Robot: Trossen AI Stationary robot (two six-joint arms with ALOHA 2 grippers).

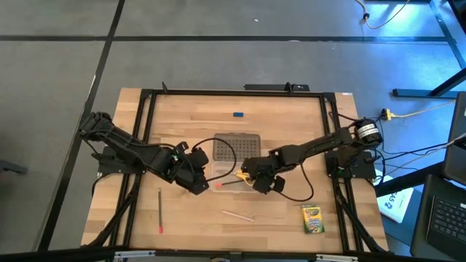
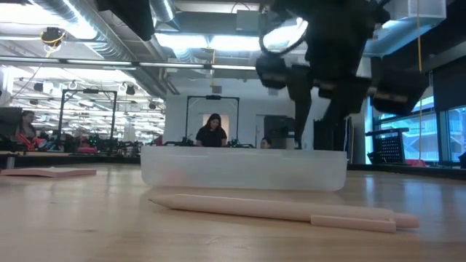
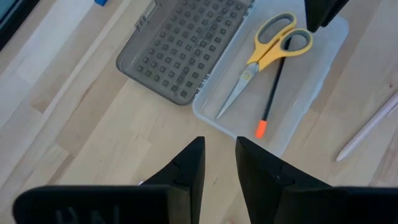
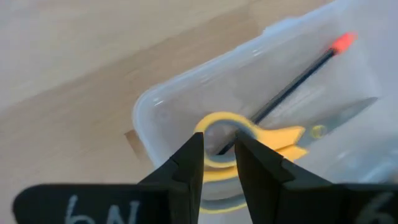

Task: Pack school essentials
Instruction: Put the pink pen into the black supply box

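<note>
A pale pencil [image 2: 280, 209] lies nearest on the tabletop [image 1: 284, 124]. The yellow-handled scissors [image 3: 264, 56] and a black pencil with orange tip [image 3: 272, 87] lie inside the clear case [image 3: 311, 81]. Right gripper [image 4: 217, 152] hovers above the scissors, jaws slightly apart, holding nothing; left gripper [image 3: 219, 155] beside the case, likewise. The crayon box [image 1: 312, 218] lies near the tabletop's corner; its writing reads Crayola.

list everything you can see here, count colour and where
clear case: 1, clear, table centre, open
lid: 1, grey dotted, flipped open beside the case
scissors: 1, yellow handles, inside the case
black pencil: 1, orange tip, inside the case under the scissors
red-tipped dark pencil: 1, front left of table
pale pencil: 1, front centre
crayon box: 1, green and yellow, front right
blue block: 1, back centre
left pincer: narrow gap, empty, left of the case
right pincer: narrow gap, over the scissors' handles
</note>
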